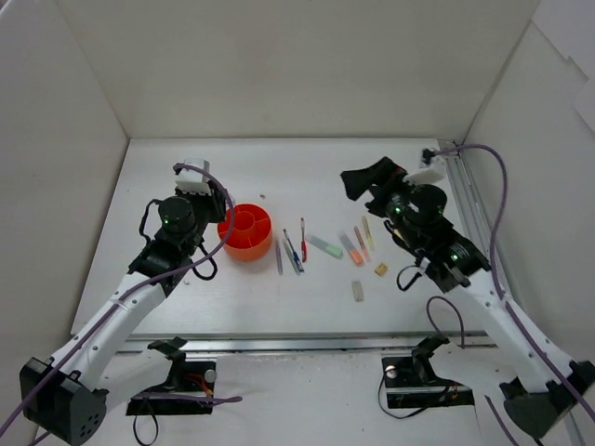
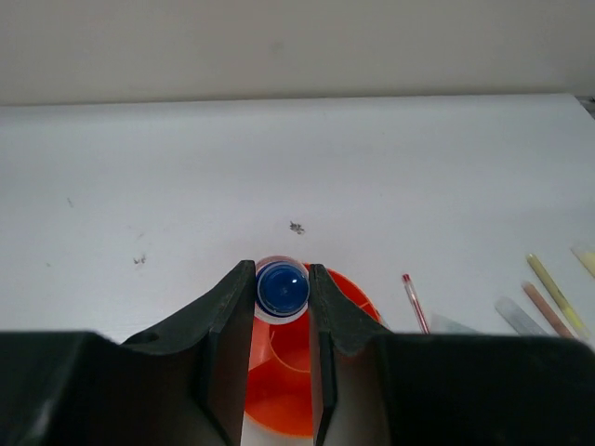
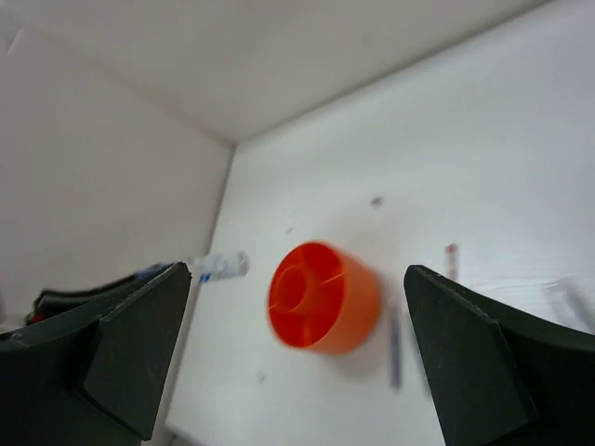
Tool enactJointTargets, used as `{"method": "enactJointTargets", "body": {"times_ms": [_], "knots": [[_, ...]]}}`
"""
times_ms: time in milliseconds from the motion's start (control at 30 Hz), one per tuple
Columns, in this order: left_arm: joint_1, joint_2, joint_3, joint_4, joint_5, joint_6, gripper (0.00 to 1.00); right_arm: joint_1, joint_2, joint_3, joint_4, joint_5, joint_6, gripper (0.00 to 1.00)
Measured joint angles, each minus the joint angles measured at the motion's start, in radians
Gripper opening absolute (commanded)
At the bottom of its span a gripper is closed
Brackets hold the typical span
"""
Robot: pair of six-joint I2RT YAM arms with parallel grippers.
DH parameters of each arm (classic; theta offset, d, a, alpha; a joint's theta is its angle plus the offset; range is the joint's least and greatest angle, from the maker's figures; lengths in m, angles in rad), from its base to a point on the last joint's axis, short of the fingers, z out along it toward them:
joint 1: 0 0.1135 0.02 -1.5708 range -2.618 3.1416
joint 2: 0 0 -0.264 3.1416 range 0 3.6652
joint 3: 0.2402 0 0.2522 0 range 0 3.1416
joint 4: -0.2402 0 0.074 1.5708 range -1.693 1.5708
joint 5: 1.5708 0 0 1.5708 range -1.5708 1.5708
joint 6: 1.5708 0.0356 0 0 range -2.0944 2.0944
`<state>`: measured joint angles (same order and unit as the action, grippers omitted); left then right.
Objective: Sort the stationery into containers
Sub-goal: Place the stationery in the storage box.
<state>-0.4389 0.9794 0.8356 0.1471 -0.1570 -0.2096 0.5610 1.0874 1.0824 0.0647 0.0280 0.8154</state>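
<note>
My left gripper [image 1: 206, 186] hangs just left of the orange-red divided bowl [image 1: 246, 230]. In the left wrist view the gripper [image 2: 282, 279] is shut on a blue-white marker [image 2: 282, 288], seen end-on, above the bowl's far rim. My right gripper [image 1: 363, 181] is raised above the table's right half, open and empty. In its wrist view [image 3: 297, 279] it faces the bowl [image 3: 321, 297] and the held marker [image 3: 218, 267]. On the table lie a grey pen [image 1: 278, 255], a blue pen [image 1: 292, 251], a red pen [image 1: 303, 240], a green marker [image 1: 325, 246], an orange marker [image 1: 361, 243] and a yellow marker [image 1: 368, 230].
Two beige erasers [image 1: 381, 269] [image 1: 358, 291] lie near the front right. White walls enclose the table on the left, back and right. A rail and cables [image 1: 469, 186] run along the right edge.
</note>
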Motion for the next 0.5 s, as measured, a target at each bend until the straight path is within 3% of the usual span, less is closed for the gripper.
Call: {"method": "enactJointTargets", "body": {"times_ms": [167, 500], "knots": [[0.009, 0.063, 0.055, -0.069, 0.110, -0.032, 0.00, -0.006, -0.198, -0.084, -0.117, 0.333, -0.134, 0.98], [0.009, 0.162, 0.060, -0.115, 0.154, -0.076, 0.00, -0.005, -0.158, -0.112, -0.306, 0.598, -0.223, 0.98]]}}
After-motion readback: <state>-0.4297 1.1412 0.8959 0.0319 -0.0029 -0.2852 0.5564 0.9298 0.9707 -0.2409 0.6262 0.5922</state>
